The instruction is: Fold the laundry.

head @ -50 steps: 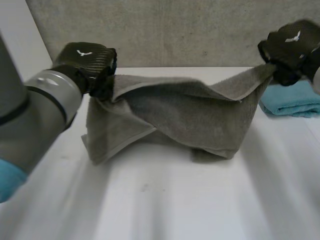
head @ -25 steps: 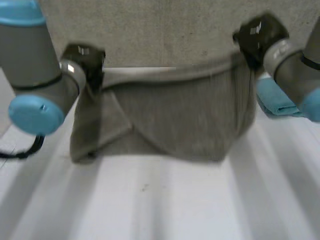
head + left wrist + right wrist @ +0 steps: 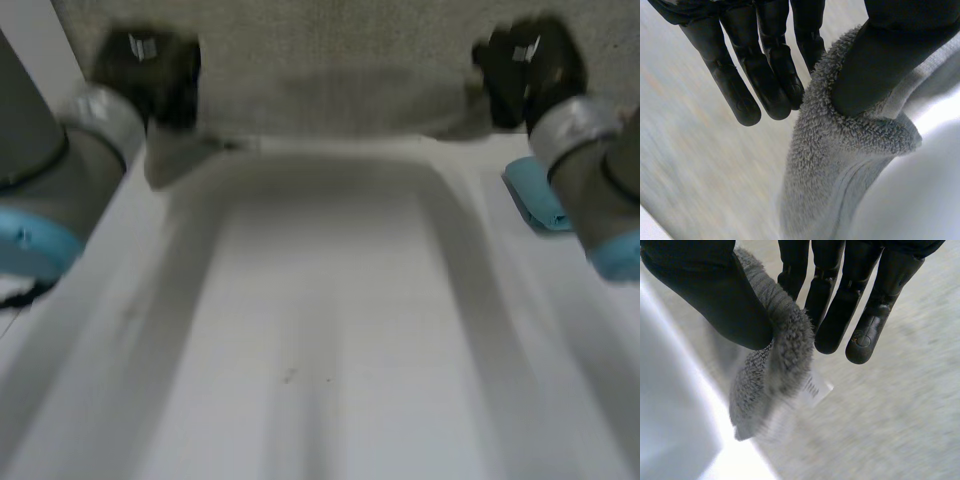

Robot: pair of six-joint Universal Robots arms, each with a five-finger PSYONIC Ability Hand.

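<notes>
A grey terry towel (image 3: 340,100) is stretched between my two hands over the table's far edge. My left hand (image 3: 150,70) holds its left end, my right hand (image 3: 525,65) its right end. In the left wrist view the thumb of the left hand (image 3: 890,55) pinches a towel corner (image 3: 840,150) against straight fingers. In the right wrist view the thumb of the right hand (image 3: 715,300) clamps the other towel corner (image 3: 775,370) against the fingers, and a small white label (image 3: 815,387) hangs from it.
A folded light-blue cloth (image 3: 535,195) lies at the table's right side, just under my right forearm. A grey wall (image 3: 330,35) rises behind the white table (image 3: 320,330).
Both hands have moved up and away toward the far edge, pulling the towel taut between them. The towel no longer sags in folds onto the table's middle.
</notes>
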